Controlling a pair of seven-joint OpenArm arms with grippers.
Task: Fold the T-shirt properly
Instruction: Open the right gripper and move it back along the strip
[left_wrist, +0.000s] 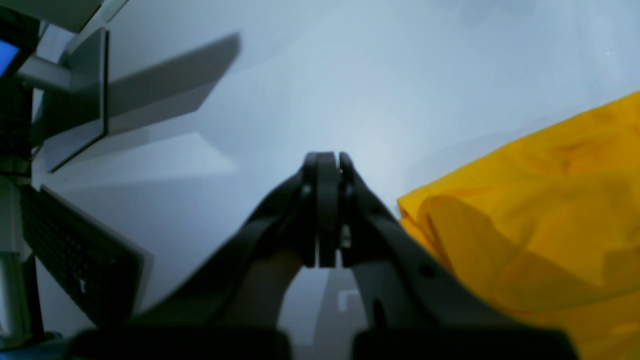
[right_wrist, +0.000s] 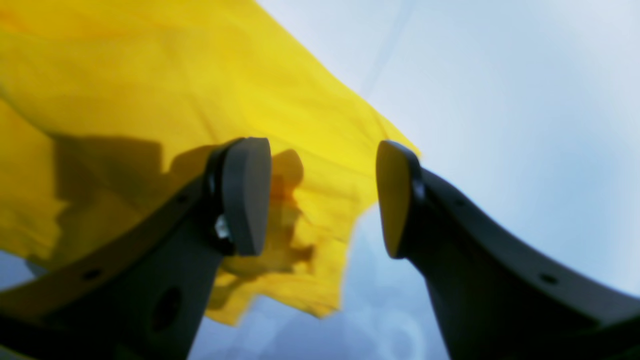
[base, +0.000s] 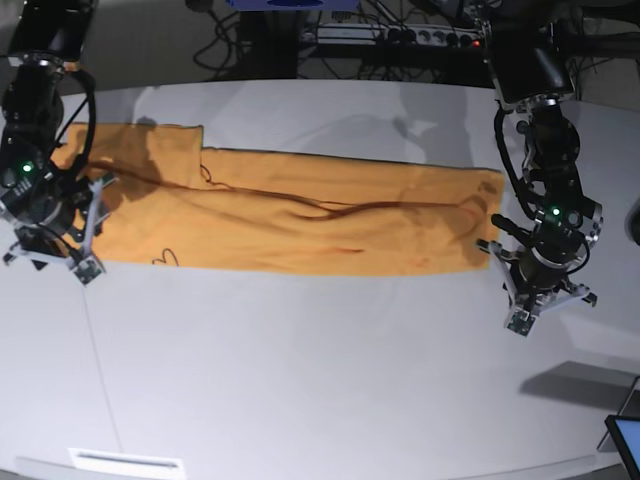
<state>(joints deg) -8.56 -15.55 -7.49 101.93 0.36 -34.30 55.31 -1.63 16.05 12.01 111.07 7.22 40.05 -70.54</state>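
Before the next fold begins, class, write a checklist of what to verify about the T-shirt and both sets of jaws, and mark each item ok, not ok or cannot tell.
1. T-shirt lies flat as a long band on the table: ok, apart from light wrinkles.
2. Left gripper jaws shut with no cloth between them: ok.
3. Left gripper clear of the shirt's edge: ok, it sits beside the cloth.
4. Right gripper jaws open, ready to grasp: ok.
5. Right gripper holds the shirt: not ok, cloth lies behind the open jaws, ungripped.
6. Sleeves tucked in evenly: cannot tell.
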